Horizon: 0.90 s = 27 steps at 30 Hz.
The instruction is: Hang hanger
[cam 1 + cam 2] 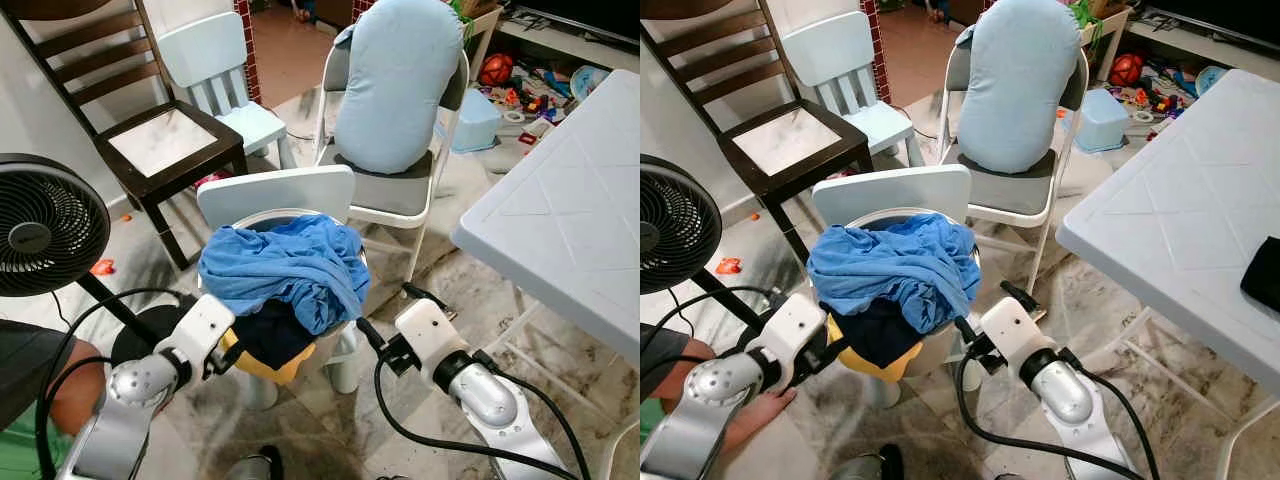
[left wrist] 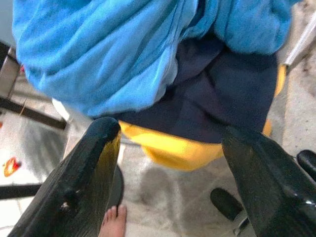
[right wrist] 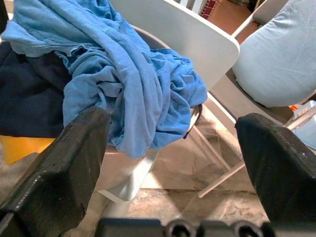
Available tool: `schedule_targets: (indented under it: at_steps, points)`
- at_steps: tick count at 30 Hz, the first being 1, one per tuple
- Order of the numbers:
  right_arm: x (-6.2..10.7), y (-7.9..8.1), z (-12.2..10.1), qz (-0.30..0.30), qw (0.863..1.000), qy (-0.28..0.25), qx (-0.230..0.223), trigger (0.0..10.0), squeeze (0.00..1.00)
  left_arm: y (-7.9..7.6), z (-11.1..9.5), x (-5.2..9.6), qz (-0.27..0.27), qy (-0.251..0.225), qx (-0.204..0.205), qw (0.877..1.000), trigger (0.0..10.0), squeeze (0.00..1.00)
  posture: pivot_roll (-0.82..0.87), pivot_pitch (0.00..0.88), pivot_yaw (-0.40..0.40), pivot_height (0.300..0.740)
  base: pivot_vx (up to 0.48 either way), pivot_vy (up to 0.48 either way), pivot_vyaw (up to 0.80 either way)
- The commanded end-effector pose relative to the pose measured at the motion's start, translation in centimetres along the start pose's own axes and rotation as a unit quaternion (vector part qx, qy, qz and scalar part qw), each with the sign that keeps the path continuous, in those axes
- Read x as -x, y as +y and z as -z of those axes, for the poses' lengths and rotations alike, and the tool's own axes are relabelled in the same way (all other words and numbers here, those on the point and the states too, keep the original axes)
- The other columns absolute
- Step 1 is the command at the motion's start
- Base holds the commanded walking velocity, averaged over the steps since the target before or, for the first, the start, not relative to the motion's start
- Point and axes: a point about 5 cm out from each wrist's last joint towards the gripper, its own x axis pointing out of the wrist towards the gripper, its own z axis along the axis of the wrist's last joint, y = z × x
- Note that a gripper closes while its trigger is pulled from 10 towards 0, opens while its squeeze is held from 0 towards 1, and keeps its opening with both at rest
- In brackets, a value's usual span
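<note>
A small white chair [image 1: 275,192] carries a pile of clothes: a blue garment [image 1: 285,262] on top, a dark navy piece [image 1: 270,335] and a yellow one [image 1: 285,368] under it. My left gripper [image 1: 232,352] is open at the pile's lower left edge; in the left wrist view its fingers [image 2: 94,163] stand wide apart before the navy and yellow cloth. My right gripper [image 1: 392,312] is open just right of the pile, apart from it, and its fingers [image 3: 74,158] frame the blue garment [image 3: 133,94] and the chair back [image 3: 182,34].
A black fan [image 1: 40,225] stands at left, and a person [image 1: 25,420] crouches at bottom left with a bare foot on the floor. Behind are a dark wooden chair [image 1: 165,140], a pale blue chair [image 1: 215,60] and a cushioned folding chair [image 1: 395,90]. A white table [image 1: 570,210] is at right.
</note>
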Motion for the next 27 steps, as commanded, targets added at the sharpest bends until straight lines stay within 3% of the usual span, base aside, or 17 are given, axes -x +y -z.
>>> schedule_targets:
  at_steps: [1, 15, 20, 24, 25, 26, 27]
  points:
    - [0.2, 0.0, 0.2, 0.0, 1.0, 0.003, -0.005, 10.0, 0.0, 0.4, 0.4, 0.2, -0.014, 0.003, -0.012, 1.0, 10.0, 1.0, 0.0, 0.127, 0.028, 0.74, 0.0, 0.0, 0.0]
    - [0.4, 0.4, 0.3, -0.005, 1.0, 0.005, -0.013, 10.0, 0.0, 1.1, -0.9, -1.1, -0.022, -0.028, -0.007, 0.999, 10.0, 1.0, -0.01, 0.132, 0.02, 0.74, 0.0, 0.0, 0.0]
    - [0.4, 0.4, 0.2, -0.008, 1.0, 0.005, -0.012, 10.0, 0.0, 1.1, -0.7, -2.4, 0.004, -0.002, -0.018, 1.0, 10.0, 1.0, -0.03, 0.141, 0.017, 0.74, 0.0, 0.0, 0.0]
    - [0.9, 0.2, 0.3, -0.004, 1.0, 0.01, -0.008, 10.0, 0.0, 1.3, -0.8, -3.3, 0.026, 0.019, -0.055, 0.998, 10.0, 1.0, -0.05, 0.15, 0.022, 0.74, 0.0, 0.0, 0.0]
    - [1.1, 0.0, 0.4, -0.001, 1.0, 0.012, -0.007, 10.0, 0.0, 1.4, -0.9, -3.5, 0.032, 0.021, -0.065, 0.997, 10.0, 0.84, -0.06, 0.152, 0.025, 0.74, 0.0, 0.0, 0.0]
    - [1.4, -0.2, 0.5, 0.004, 1.0, 0.016, -0.006, 10.0, 0.0, 1.5, -1.0, -3.8, 0.037, 0.022, -0.074, 0.996, 10.0, 0.58, -0.06, 0.152, 0.026, 0.74, 0.0, 0.0, 0.0]
    - [1.5, -0.2, 0.5, 0.006, 1.0, 0.017, -0.006, 10.0, 0.0, 1.6, -1.1, -4.0, 0.039, 0.022, -0.076, 0.996, 10.0, 0.58, -0.06, 0.152, 0.026, 0.74, 0.0, 0.0, 0.0]
